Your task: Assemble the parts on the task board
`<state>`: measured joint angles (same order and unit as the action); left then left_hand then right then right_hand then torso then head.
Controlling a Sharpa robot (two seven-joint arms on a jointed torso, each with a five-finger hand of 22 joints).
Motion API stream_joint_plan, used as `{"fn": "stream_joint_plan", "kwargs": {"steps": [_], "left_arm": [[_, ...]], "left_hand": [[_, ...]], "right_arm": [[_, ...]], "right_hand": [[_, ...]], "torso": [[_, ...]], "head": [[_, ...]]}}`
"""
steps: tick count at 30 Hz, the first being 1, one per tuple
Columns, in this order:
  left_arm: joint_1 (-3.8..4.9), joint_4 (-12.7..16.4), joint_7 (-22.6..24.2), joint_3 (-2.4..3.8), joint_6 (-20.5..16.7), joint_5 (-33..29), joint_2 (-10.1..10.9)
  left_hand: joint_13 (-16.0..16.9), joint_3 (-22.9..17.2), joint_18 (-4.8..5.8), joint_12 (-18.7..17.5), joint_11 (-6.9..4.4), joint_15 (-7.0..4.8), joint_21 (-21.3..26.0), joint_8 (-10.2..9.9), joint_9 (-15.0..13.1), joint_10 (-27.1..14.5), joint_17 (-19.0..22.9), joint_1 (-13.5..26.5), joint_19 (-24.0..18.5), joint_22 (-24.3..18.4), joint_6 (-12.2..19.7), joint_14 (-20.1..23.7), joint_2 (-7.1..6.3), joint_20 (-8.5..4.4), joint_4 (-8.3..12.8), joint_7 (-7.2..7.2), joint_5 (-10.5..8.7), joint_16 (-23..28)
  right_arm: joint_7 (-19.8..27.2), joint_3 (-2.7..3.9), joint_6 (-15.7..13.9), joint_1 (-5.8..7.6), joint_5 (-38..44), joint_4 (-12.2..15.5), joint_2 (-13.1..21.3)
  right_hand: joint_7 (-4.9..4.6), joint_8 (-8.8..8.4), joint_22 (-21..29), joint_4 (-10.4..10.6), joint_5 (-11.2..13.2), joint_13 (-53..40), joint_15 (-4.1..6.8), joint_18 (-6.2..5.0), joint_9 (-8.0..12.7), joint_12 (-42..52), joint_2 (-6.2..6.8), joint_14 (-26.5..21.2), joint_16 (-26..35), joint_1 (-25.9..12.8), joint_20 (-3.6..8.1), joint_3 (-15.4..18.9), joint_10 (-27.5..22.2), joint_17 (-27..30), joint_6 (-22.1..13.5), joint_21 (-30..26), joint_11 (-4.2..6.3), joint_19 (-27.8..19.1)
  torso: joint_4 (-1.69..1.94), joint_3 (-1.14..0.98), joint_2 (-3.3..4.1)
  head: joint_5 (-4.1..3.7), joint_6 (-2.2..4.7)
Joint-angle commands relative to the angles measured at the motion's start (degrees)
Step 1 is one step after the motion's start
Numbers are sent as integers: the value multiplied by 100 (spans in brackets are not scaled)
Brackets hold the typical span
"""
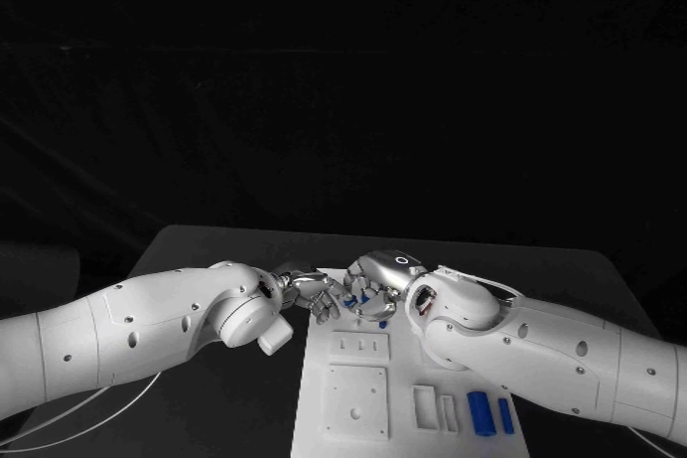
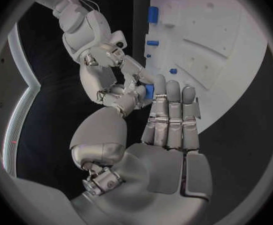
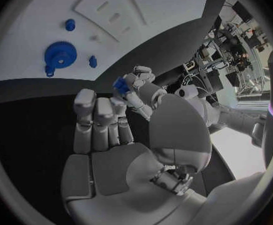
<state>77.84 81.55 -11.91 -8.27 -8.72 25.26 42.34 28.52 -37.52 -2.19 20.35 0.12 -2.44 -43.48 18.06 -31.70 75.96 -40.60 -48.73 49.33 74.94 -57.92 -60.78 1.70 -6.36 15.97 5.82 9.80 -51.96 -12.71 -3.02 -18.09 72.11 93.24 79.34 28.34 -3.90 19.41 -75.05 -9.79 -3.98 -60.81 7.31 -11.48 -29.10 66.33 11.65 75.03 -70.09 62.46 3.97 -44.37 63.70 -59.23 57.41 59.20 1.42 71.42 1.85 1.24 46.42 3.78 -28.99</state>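
i see left hand (image 2: 164,135) and right hand (image 3: 121,135) meeting over task board (image 1: 343,418), fingers (image 2: 139,80) of both pinching 1 small blue part (image 2: 149,90); blue gear (image 3: 60,55) lies on board beyond right fingers.

Both white arms reach in from the table's near corners and meet at the centre, the left arm (image 1: 143,329) pointing toward 2 o'clock, the right arm (image 1: 558,354) toward 10 o'clock. The silver many-fingered left hand (image 1: 318,294) and silver many-fingered right hand (image 1: 369,291) touch fingertip to fingertip, pinching one small blue piece (image 2: 149,90) between them, other fingers extended.
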Motion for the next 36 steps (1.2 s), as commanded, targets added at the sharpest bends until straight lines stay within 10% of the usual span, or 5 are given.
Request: {"fn": "stream_joint_plan", "kwargs": {"steps": [1,11,27,31,36], "left_arm": [[4,23,22,8,29,-43,-11],[4,18,-14,8,98,-47,-30],[-12,2,-29,6,127,-6,-62],[-14,-2,-14,6,99,-6,-62],[-15,-2,7,6,88,-6,-62]], "left_hand": [[4,48,-39,-54,9,11,-24,-89,27,-40,29,167,-22,-26,85,44,-252,-167,-81,31,-339,34],[16,72,-55,-101,24,20,-38,-139,26,-42,68,394,-29,-61,116,50,-556,-154,-288,50,-695,36],[81,-82,-72,-93,-23,4,-107,-47,-69,37,77,-99,-43,-73,-72,29,-282,-158,-10,-19,-653,-32],[121,-69,-49,-87,-35,-1,-138,-36,-116,63,83,-19,-54,-99,-120,27,-325,-163,-23,-37,142,-75],[159,-66,-40,-71,-52,-13,-167,-19,-161,99,81,65,-68,-117,-178,18,-244,-174,9,-60,556,-119]], "right_arm": [[1,-3,80,-7,43,10,-12],[-8,-3,84,-9,49,13,-21],[-22,-3,110,-11,73,13,-19],[-23,-3,117,-11,73,13,-24],[-23,-3,140,-11,72,13,-24]], "right_hand": [[-119,18,-27,32,-22,6,12,-352,-12,-37,33,25,30,-16,17,6,46,-6,160,-20,-11,40],[-118,18,-28,35,-29,6,13,-352,-14,-37,32,26,30,-16,17,6,47,-7,163,-20,-11,42],[-117,17,-29,42,-36,5,14,-352,-18,-37,37,27,31,-21,17,8,48,-8,165,-20,-10,44],[-117,17,-29,44,-37,5,14,-352,-18,-37,37,27,31,-22,16,9,48,-8,165,-20,-10,45],[-117,16,-30,46,-38,5,14,-352,-19,-37,39,28,31,-24,16,10,48,-8,165,-20,-10,45]], "torso": [[-6,-2,1],[1,-4,2],[-5,-7,0],[-1,-6,1],[2,-3,-2]], "head": [[3,-2],[-4,-20],[-56,-51],[-61,-55],[-62,-56]]}}
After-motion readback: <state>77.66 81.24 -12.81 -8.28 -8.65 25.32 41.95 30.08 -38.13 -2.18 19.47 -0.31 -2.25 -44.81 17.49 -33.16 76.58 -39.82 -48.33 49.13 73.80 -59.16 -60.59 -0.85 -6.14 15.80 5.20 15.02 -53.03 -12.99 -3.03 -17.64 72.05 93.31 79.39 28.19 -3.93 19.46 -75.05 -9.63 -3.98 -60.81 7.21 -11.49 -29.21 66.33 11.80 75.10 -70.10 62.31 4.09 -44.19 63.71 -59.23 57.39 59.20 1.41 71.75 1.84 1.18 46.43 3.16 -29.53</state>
